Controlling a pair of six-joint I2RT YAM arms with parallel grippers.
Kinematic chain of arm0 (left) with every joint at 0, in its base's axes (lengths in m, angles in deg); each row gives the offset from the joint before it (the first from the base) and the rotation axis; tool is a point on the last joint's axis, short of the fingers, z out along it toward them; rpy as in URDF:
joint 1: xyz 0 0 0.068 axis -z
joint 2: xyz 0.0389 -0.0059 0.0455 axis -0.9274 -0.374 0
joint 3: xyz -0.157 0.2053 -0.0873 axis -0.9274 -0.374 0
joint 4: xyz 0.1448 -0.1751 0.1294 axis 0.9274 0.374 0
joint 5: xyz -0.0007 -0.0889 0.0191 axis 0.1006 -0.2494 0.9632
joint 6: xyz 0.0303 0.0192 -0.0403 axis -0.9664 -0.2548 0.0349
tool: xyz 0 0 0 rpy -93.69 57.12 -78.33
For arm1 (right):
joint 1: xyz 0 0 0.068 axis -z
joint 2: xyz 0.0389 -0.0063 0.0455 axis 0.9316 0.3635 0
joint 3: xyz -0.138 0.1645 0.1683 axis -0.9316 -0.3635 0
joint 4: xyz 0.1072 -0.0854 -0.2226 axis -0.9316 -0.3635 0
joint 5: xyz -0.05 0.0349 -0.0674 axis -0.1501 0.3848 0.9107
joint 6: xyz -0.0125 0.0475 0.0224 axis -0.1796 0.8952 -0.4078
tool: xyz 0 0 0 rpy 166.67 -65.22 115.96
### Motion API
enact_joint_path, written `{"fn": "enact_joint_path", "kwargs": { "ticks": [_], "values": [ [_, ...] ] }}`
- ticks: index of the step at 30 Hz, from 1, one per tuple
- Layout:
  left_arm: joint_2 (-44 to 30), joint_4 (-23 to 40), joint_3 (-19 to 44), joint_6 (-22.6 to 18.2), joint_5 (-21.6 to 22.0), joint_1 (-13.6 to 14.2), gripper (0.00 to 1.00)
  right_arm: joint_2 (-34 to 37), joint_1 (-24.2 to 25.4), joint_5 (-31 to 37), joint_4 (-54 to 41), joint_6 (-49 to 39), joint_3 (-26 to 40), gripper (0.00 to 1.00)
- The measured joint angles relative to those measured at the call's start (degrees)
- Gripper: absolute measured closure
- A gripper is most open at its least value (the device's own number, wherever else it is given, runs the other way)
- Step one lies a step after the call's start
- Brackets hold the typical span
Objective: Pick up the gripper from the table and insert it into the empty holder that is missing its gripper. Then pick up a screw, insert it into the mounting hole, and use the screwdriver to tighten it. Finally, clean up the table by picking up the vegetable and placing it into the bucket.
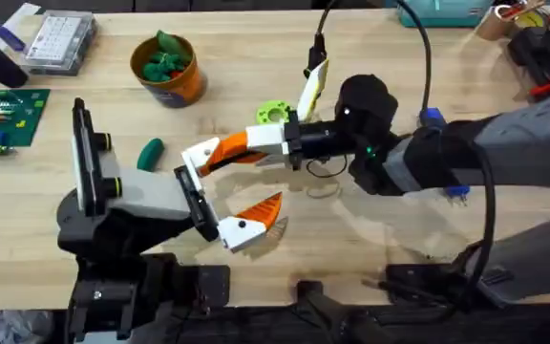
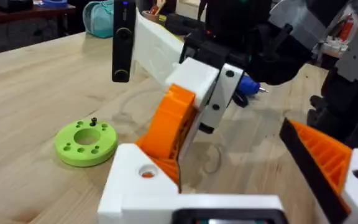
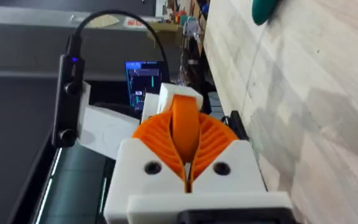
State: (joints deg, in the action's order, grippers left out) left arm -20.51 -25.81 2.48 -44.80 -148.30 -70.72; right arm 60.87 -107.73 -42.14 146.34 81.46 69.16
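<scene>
My right gripper (image 1: 246,145) reaches in from the right and is shut on the orange ribbed gripper (image 3: 185,121). The gripper's far end meets the white holder (image 1: 197,159) on my left arm's black rail; in the left wrist view orange shows through the holder (image 2: 135,180) hole. My left gripper (image 1: 232,186) stands open, its other bracket bearing an orange finger (image 1: 264,210). The dark green vegetable (image 1: 150,153) lies on the table left of the holder. Farther back stands the orange bucket (image 1: 167,69) with green pieces inside.
A light green disc (image 1: 272,113) with a small screw (image 2: 93,121) standing in it lies behind the grippers. A blue-handled tool (image 2: 248,87) sits near the right arm. A clear parts box (image 1: 60,43) and a green circuit board (image 1: 8,115) occupy the far left.
</scene>
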Motion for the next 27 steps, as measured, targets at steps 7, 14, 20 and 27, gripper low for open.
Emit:
{"fn": "enact_joint_path", "kwargs": {
  "ticks": [7, 14, 20, 27],
  "values": [
    [0.0, 0.0, 0.0, 0.2, 0.7, -0.3, 0.014, 0.0, -1.0, 2.6, 0.1, -0.2, -0.1, 0.982],
    [0.0, 0.0, 0.0, 0.4, 1.2, -0.5, 0.014, 0.0, -1.9, 4.8, 0.2, -0.3, -0.1, 0.982],
    [0.0, 0.0, 0.0, 0.5, 1.4, -0.5, 0.014, 0.0, -2.0, 5.2, 0.2, -0.3, -0.1, 0.982],
    [0.0, 0.0, 0.0, 0.6, 1.4, -0.5, 0.014, 0.0, -2.1, 5.2, 0.2, -0.3, -0.1, 0.992]
  ]
}}
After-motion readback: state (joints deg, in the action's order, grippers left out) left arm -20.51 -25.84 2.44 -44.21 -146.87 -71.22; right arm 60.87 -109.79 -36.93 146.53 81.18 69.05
